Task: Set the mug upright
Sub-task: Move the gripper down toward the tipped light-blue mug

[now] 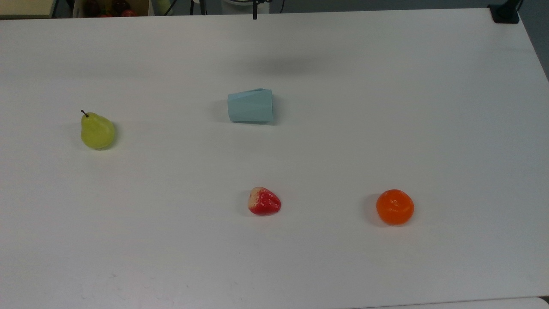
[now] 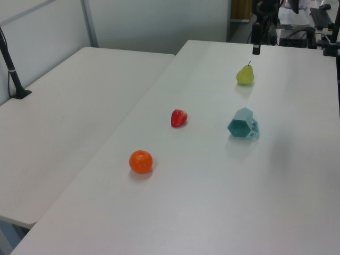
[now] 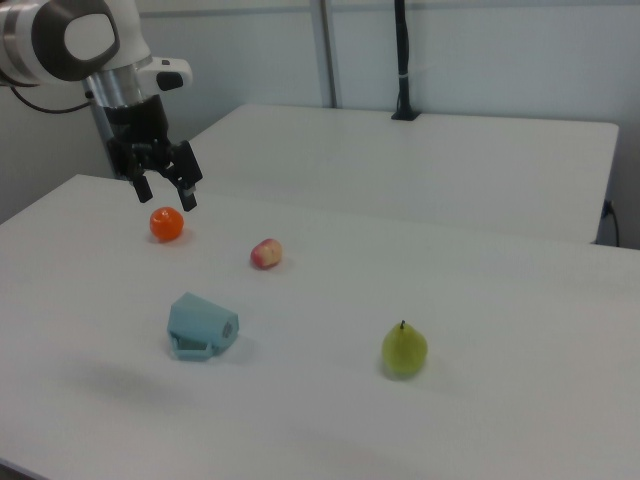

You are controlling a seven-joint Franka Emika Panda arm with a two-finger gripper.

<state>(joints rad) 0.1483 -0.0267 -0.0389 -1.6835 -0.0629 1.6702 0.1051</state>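
Four things are sitting on the white table — the mug is lying on its side near the middle, toward the top view's far edge, well apart from the pear, strawberry and orange. In the right view the gripper is hanging in the air with fingers spread, holding nothing.

mug: we see plain pale teal-blue, no pattern
pear: we see yellow-green with a dark stem
strawberry: we see red fading to a cream patch at one end
orange: we see bright orange
table: we see plain white
gripper: we see black fingers on a white arm
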